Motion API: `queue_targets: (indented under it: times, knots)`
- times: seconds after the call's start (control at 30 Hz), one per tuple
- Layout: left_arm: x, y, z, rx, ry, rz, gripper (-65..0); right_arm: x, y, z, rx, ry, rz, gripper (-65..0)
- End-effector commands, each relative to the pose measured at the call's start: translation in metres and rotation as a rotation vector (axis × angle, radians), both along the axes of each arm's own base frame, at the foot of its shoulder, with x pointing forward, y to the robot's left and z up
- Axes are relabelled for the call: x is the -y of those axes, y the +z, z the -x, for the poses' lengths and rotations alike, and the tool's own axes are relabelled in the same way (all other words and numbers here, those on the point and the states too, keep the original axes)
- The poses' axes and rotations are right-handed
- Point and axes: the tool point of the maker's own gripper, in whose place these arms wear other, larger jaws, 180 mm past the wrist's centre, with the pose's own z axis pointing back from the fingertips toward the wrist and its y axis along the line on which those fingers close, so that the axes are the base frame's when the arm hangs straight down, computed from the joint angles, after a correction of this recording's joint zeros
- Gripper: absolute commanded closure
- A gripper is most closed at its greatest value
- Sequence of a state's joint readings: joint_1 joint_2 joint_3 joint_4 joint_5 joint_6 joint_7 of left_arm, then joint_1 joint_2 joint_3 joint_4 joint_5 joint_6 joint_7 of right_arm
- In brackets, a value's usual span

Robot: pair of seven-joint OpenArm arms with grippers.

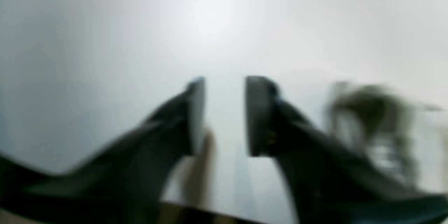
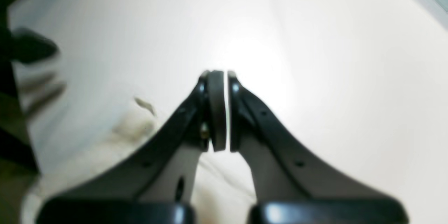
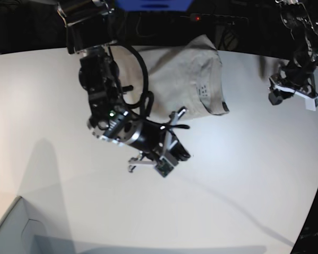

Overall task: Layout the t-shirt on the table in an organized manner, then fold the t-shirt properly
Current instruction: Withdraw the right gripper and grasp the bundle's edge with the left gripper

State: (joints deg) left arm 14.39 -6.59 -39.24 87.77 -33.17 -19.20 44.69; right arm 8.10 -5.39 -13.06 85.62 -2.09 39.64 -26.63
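A pale box corner [image 3: 16, 227] sits at the nearest edge of the base view, on the white desk [image 3: 228, 185], which stretches bare across most of the scene. Above the middle of the desk hangs the right gripper [image 3: 172, 153], its jaws pressed together with only a hairline slit between the pads and nothing caught in them; the right wrist view shows them over bright desk surface, with rumpled pale cloth low in the picture beneath the arm. Farther back, the t-shirt [image 3: 185, 84] lies on the desk near the far edge, mostly spread but wrinkled, its small white label [image 3: 203, 91] showing and its lower right corner [image 3: 222, 108] folded over; the right arm crosses in front of the shirt's left part. Well to the side, near the far right edge of the desk, the left gripper [image 3: 291, 92] hangs in the air apart from the shirt. In the blurred left wrist view its jaws stand spread with a clear gap and hold nothing.
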Motion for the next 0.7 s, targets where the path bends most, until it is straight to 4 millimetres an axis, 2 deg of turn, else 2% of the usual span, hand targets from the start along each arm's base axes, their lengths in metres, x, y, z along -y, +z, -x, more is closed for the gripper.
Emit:
queue_targets:
  times: [0.0, 0.07, 0.13, 0.27, 0.4, 0.53, 0.67]
  knots:
    - [0.01, 0.008, -0.003, 0.02, -0.014, 0.02, -30.5, 0.005, 0.012, -0.006, 0.035, -0.003, -0.012, 0.0]
    - [0.03, 0.011, -0.003, 0.02, -0.034, 0.061, -37.0, 0.02, 0.002, -0.004, 0.021, -0.02, 0.02, 0.0]
    - [0.059, 0.008, -0.001, 0.0, -0.082, 0.1, -41.5, 0.036, -0.005, 0.001, 0.011, -0.041, 0.043, 0.0]
    - [0.115, -0.005, -0.007, -0.025, -0.192, 0.183, -42.3, 0.06, -0.013, 0.002, -0.008, -0.1, 0.054, 0.0]
    - [0.157, -0.01, -0.01, -0.024, -0.288, 0.221, -42.3, 0.089, -0.025, 0.004, -0.034, -0.161, 0.078, 0.0]
    - [0.168, -0.011, -0.008, -0.025, -0.316, 0.223, -42.3, 0.1, -0.031, 0.007, -0.043, -0.166, 0.106, 0.0]
    - [0.161, -0.02, 0.002, -0.063, -0.317, 0.217, -42.3, 0.105, -0.035, 0.011, -0.051, -0.166, 0.119, 0.0]
